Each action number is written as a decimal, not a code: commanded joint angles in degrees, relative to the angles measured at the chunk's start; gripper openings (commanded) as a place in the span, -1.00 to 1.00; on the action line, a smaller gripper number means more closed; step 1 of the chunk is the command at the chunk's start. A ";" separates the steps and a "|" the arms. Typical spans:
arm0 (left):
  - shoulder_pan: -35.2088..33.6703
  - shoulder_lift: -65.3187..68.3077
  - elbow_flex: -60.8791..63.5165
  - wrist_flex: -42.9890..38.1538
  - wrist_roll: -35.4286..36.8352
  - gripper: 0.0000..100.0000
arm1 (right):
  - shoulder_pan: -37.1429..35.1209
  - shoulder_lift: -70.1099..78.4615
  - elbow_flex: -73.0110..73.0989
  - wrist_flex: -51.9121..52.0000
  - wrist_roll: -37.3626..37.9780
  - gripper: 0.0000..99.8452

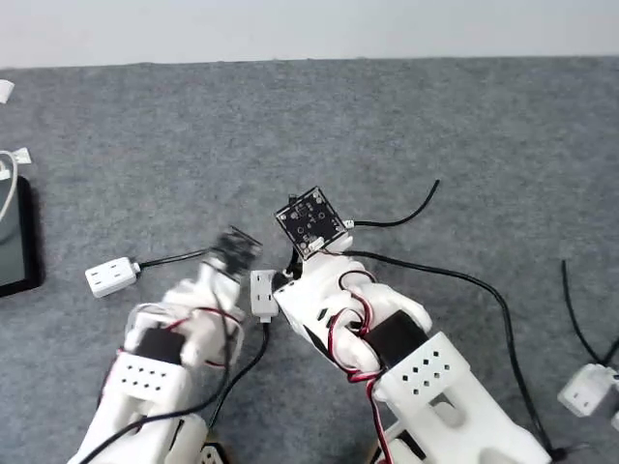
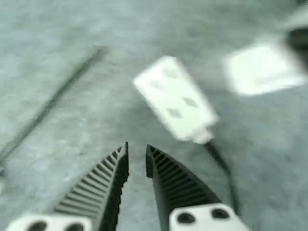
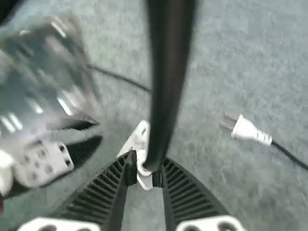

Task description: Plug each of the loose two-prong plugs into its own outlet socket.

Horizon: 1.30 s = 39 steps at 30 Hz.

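Observation:
My right gripper (image 3: 143, 169) is shut on a white plug (image 3: 140, 144) whose black cord (image 3: 166, 82) rises towards the camera. A second white two-prong plug (image 3: 245, 129) lies loose on the carpet beyond it. Between the two arms lies a white outlet socket (image 1: 261, 293). My left gripper (image 2: 137, 153) is just short of a white outlet socket (image 2: 175, 98) with a black cord, with only a narrow gap between its fingers and nothing in it. In the right wrist view the left arm's gripper (image 3: 72, 144) shows as a blur beside the held plug.
Another white socket (image 1: 111, 275) with a black cord lies at the left, and one more (image 1: 585, 387) at the far right. A dark tablet-like slab (image 1: 17, 237) sits at the left edge. Black cords (image 1: 484, 290) cross the grey carpet.

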 commanded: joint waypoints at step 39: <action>-16.97 -0.53 -4.88 1.05 -0.70 -0.97 | -1.45 38.55 -19.69 -12.18 10.90 -0.98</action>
